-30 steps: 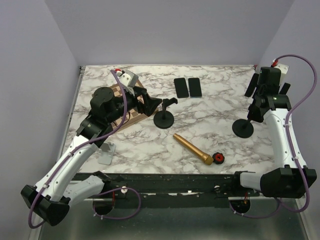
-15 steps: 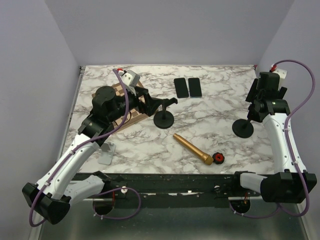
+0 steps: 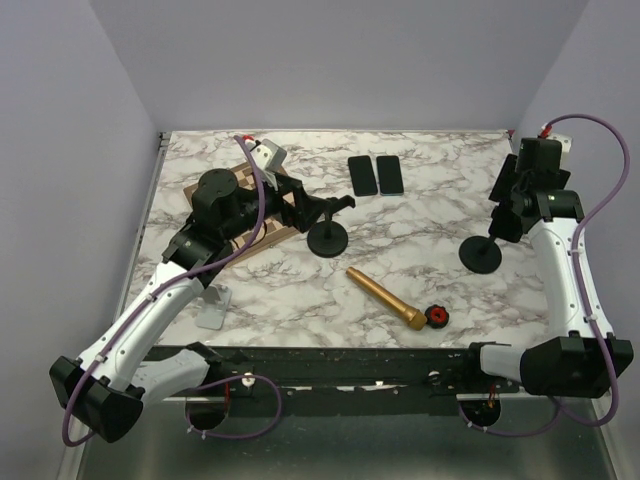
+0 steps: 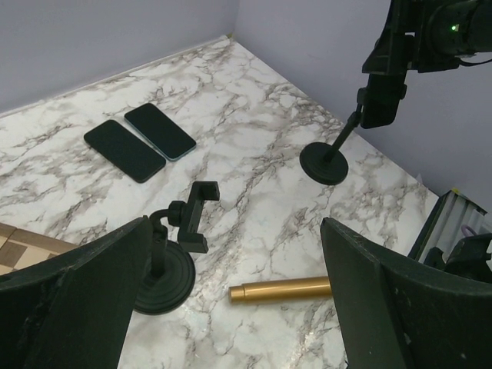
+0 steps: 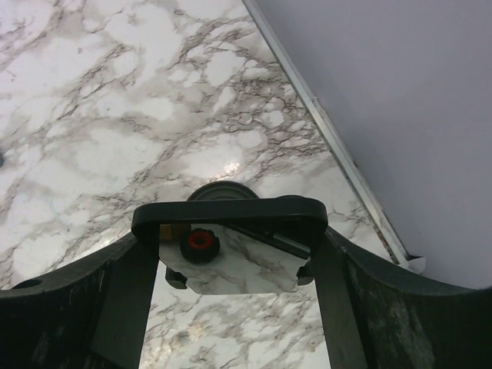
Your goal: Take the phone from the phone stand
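The right gripper [image 3: 510, 205] is over at the table's [image 3: 420, 240] 3 o'clock edge, clamped on the phone [image 5: 231, 269]. In the wrist view its fingers [image 5: 115, 307] press against the phone's two side edges, and the glass mirrors the tabletop. The phone sits upright and, as far as the left wrist view shows, is still on the stem of its phone stand [image 3: 480, 255]. The stand's round black base rests on the marble at about 7 o'clock from the gripper. The left gripper [image 3: 303, 208] is spread wide and holds nothing. It hovers at 9 o'clock from a second stand [image 3: 328, 238], near the middle of the table, whose clamp [image 4: 196, 215] is bare. Behind that arm, toward 10 o'clock, a wooden board [image 3: 262, 232] lies flat on the table. Two more phones [image 3: 375, 174] lie face up and side by side at the table's 12 o'clock, just apart from each other. A gold tube [image 3: 385, 297] lies slantwise at about 6 o'clock from the middle. A small red and black knob [image 3: 436, 316] lies just beside the tube's near end, at its 3 o'clock. A small grey bracket [image 3: 213, 308] stands at 8 o'clock, near the front edge.
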`<state>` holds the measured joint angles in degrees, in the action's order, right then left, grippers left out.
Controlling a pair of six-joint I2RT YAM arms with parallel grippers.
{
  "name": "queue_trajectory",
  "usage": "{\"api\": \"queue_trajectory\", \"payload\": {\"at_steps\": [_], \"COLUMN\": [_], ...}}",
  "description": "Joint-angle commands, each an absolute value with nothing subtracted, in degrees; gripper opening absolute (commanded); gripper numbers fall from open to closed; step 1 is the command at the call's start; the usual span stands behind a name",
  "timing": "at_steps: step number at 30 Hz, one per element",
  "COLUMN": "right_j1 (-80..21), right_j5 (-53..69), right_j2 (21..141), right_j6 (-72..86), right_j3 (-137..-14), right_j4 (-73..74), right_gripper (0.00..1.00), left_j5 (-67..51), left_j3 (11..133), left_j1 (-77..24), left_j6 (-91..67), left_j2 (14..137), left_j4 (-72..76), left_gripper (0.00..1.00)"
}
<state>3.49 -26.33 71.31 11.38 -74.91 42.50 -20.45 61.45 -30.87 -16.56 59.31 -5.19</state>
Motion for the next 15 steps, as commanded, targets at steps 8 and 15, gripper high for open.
{"api": "queue_trajectory", "payload": {"at_steps": [8, 15], "right_j1": [1.6, -11.9], "right_j5": [-5.6, -11.3], "right_j2": [71.9, 72.7], "right_j6": [15.9, 22.9], "right_j3": [-79.1, -76.7], "right_j4": [44.4, 42.9], "right_gripper": [0.01, 0.01], "left_j5": [-25.2, -25.9], "left_j3": [61.9, 62.6], "left_j1": [-31.2, -32.4], "left_j6": [-16.6, -17.1], "left_j2": [61.0, 62.9], "left_j4": [-2.8, -3.5], "left_gripper": [0.93, 0.90]}}
